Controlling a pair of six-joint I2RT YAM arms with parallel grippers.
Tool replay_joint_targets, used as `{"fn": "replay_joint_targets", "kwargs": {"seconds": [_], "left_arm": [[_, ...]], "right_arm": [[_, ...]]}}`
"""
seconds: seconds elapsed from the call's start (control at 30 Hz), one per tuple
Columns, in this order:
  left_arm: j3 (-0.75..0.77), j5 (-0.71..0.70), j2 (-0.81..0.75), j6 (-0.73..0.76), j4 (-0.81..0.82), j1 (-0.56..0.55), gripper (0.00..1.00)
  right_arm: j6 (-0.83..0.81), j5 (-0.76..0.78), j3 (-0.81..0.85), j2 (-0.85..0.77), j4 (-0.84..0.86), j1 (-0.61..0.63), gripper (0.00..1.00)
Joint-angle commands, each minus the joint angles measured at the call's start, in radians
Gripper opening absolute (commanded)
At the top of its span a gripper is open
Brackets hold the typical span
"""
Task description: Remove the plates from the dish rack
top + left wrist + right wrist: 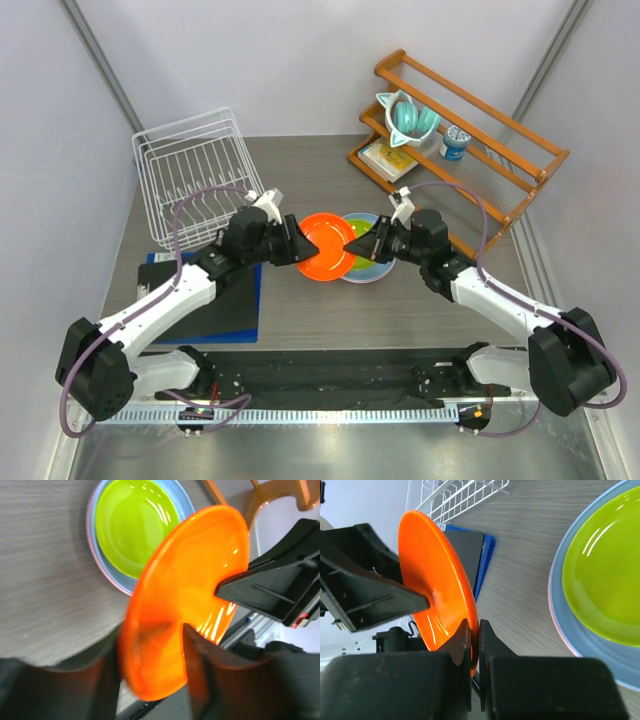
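Small round orange plastic plate [322, 247] hangs beside the stacked lime green plastic plate [366, 240], away from the white wire dish rack [190, 170]; right gripper [475, 645] clamps its rim; left gripper [147, 640] has jaws apart; best back left straight out, then lower flat.

Wooden rack [520, 128] with teal cup [408, 118]

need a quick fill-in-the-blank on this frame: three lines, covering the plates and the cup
1. The right pincer is shut on the rim of the ___.
2. The lime green plate lies in the ___.
3. The teal cup sits on the ___.
Missing: orange plate; light blue plate; wooden rack.
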Motion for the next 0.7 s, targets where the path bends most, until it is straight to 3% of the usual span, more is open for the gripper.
{"fn": "replay_joint_targets", "kwargs": {"seconds": [0.0,0.03,0.13,0.27,0.47,0.67], "left_arm": [[0.024,-0.041,-0.012,0.045,0.043,-0.035,0.76],[0.033,-0.065,-0.016,0.055,-0.003,-0.033,0.89],[0.056,-0.212,-0.042,0.095,-0.076,-0.035,0.99],[0.045,-0.389,-0.122,0.117,-0.187,-0.035,1.00],[-0.060,-0.588,-0.307,0.137,-0.202,-0.033,1.00],[-0.125,-0.685,-0.409,0.163,-0.205,-0.035,1.00]], "right_arm": [[-0.043,0.122,0.008,-0.065,-0.055,0.023,0.01],[-0.049,0.150,0.012,-0.079,-0.080,0.023,0.01],[-0.072,0.257,0.032,-0.106,-0.175,0.017,0.01],[-0.091,0.345,0.051,-0.079,-0.249,-0.007,0.01],[-0.128,0.396,0.101,0.031,-0.287,-0.050,0.01],[-0.177,0.371,0.181,0.146,-0.286,-0.127,0.01]]}}
